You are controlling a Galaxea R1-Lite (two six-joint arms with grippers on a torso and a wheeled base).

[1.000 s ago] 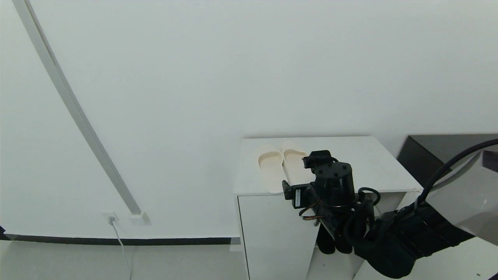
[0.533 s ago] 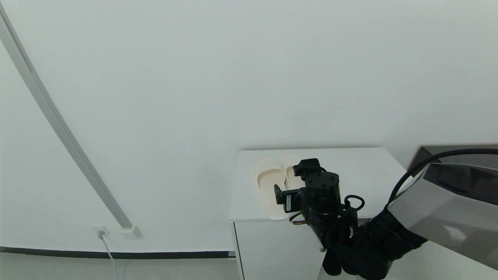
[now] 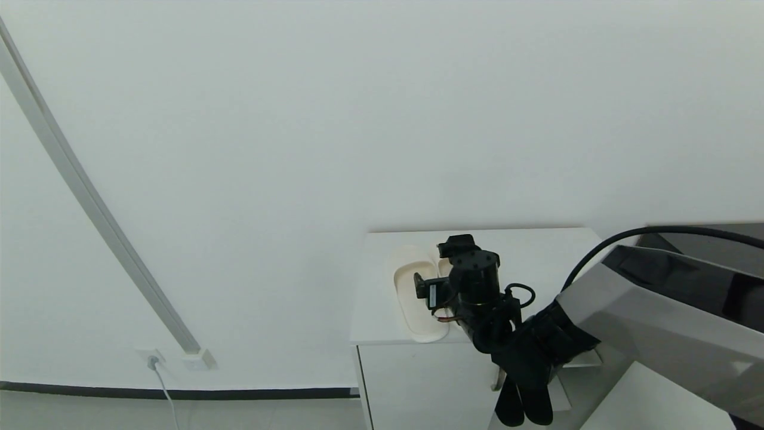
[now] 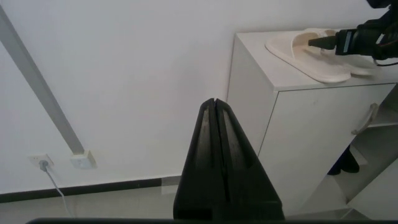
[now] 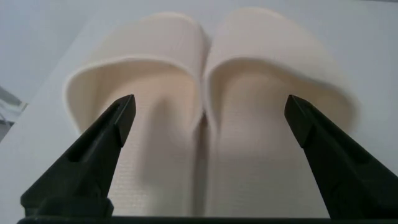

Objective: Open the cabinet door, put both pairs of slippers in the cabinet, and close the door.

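At five o'clock in the head view stands the white box-shaped cabinet [image 3: 412, 382], its left front panel flush and its right side open. On the cabinet's flat top, toward nine o'clock of that surface, the pair of cream foam slippers [image 3: 412, 298] lies side by side, heels reaching the front edge. The black right arm [image 3: 477, 286] hangs over the pair and covers most of the right-hand slipper. At seven o'clock, low on the wall, we see a white socket with a cable [image 3: 152, 360], and a grey conduit strip [image 3: 89, 197] slants up toward ten o'clock.

In the left wrist view, the left gripper [image 4: 214, 106] has its two black fingers pressed flat together with nothing between them, well apart from the cabinet. Beyond it, the right gripper [image 4: 326, 42] sits low over the cream slippers. A pale loop handle [image 4: 367, 118] shows at the panel's edge. A dark rounded object [image 4: 346, 163] stands in the open compartment; we cannot tell what it is.

In the right wrist view, the right gripper's fingers [image 5: 93, 155] are spread wide, one over each slipper, so only the inner part of the pair lies between them. They grip nothing, and we cannot tell whether they touch the cabinet top.
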